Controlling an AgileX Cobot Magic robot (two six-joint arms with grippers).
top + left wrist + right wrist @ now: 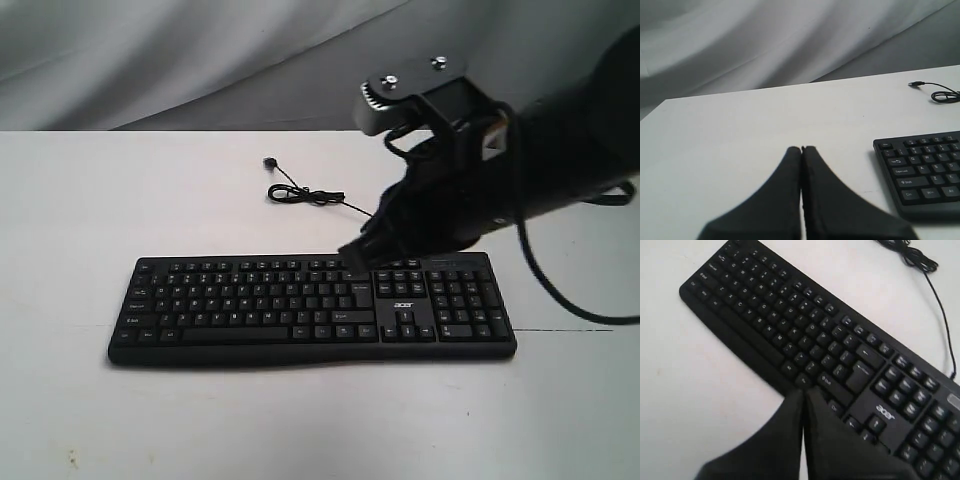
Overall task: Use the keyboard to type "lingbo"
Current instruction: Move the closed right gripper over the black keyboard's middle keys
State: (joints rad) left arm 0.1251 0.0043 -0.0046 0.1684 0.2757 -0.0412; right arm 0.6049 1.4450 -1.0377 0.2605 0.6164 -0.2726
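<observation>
Bare white table (300,430) across the bottom of the exterior frame, and just above it, lower centre, there's the keyboard (260,305): wide, black, lying flat, long side running left to right, white legends facing up. Number pad (468,300) sits at its right end, with the small acer logo (402,297) just left of that.

Over to the right gripper (355,252), reaching in from the upper right of the frame on its bulky black arm (560,150). The two fingers are pressed flat together into one dark point, nothing between them. From the exterior view that point shows against the far edge of the keyboard, right of centre. The right wrist view sets it over the keys near the right end of the main block, beside the acer logo. Whether it touches a key, I cannot tell.

The left gripper (801,148) shows only in its own wrist view: fingers closed against each other, empty, over bare table, with the left end of the keyboard off to one side and well apart from it.

Further back, the thin black cable (305,194) runs from behind the keyboard into a loose tangle on the table, upper centre, and ends in its plug (270,161) lying free. Behind everything, a grey draped backdrop (150,60) fills the top of the frame
</observation>
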